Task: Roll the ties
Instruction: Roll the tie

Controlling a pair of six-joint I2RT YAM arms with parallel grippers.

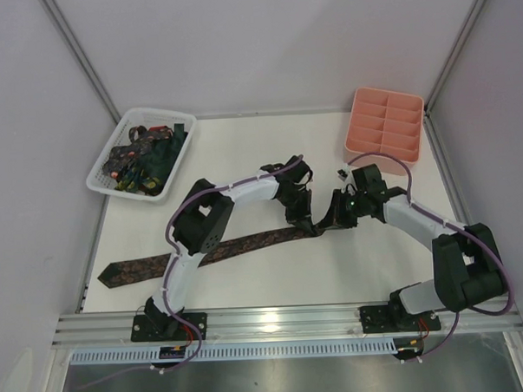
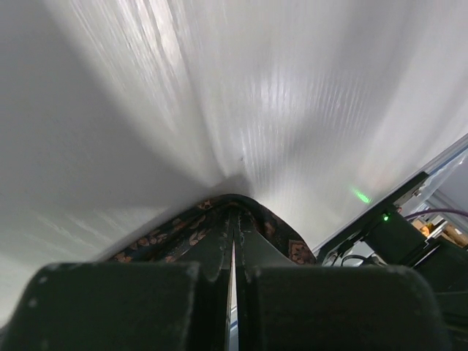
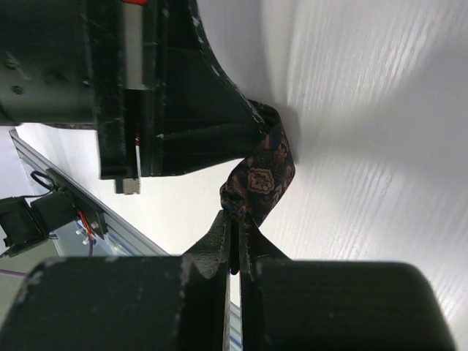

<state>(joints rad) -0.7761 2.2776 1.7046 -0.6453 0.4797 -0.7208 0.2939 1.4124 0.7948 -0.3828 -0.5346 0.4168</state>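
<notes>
Both clenched on one end of the brown tie, mid-tabletop: left gripper and right gripper pinch the same small fold. The rest trails flat toward near-left. Risk: the fingers are crowded, so a collision or slipping fabric likely springs the fold open.

The brown tie carries a fine reddish-orange medallion pattern on a dark ground. The ties in the basket are dark green with small red and yellow marks. The basket is white lattice. The tray is plain pink. The table is white.
</notes>
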